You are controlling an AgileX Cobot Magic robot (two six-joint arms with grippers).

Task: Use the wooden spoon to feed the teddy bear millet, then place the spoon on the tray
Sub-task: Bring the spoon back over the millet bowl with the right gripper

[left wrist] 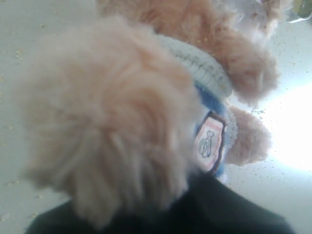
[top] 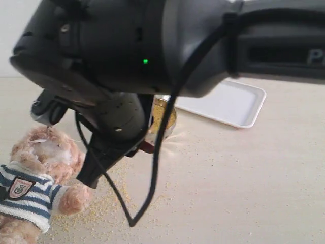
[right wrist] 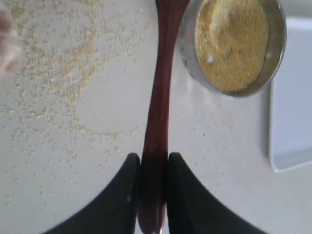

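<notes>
1. The right pincer (right wrist: 153, 160) is clamped narrow on the wooden spoon (right wrist: 157, 117), with a dark finger pressed against each side of the slim handle near its end.
2. From that grip the spoon runs straight out past the steel bowl (right wrist: 275, 53). It passes just beside the bowl's rim in the right wrist view, and whether the two touch cannot be told. The spoon's own bowl end is cut off at the frame edge.
3. In the exterior view only a short reddish piece of the spoon (top: 147, 147) shows, beneath the dark arm (top: 127, 46) and beside the steel bowl.
4. The millet (right wrist: 231, 44) lies heaped in the steel bowl, and loose grains are scattered over the desk (top: 244, 193), thickest near the bear's paw.
5. The tray (top: 231, 104) lies flat on the desk just beyond the bowl, its white surface bare where it shows.
6. The teddy bear (top: 38, 173) is at the lower left of the exterior view, well apart from the tray, with its pale muzzle turned up.
7. Its striped sweater (top: 28, 201) carries a shield badge (left wrist: 208, 144). The badge has a pale field, a dark border and a central mark too blurred to read.
8. The arm housing shows a pale letter that looks like "P" (top: 316, 56), cut by the frame edge, and a small green light (top: 145, 61).
9. The left pincer (left wrist: 195, 214) shows only as a dark mass under the bear's plush, so I cannot tell whether it is wide, narrow or holding anything.
</notes>
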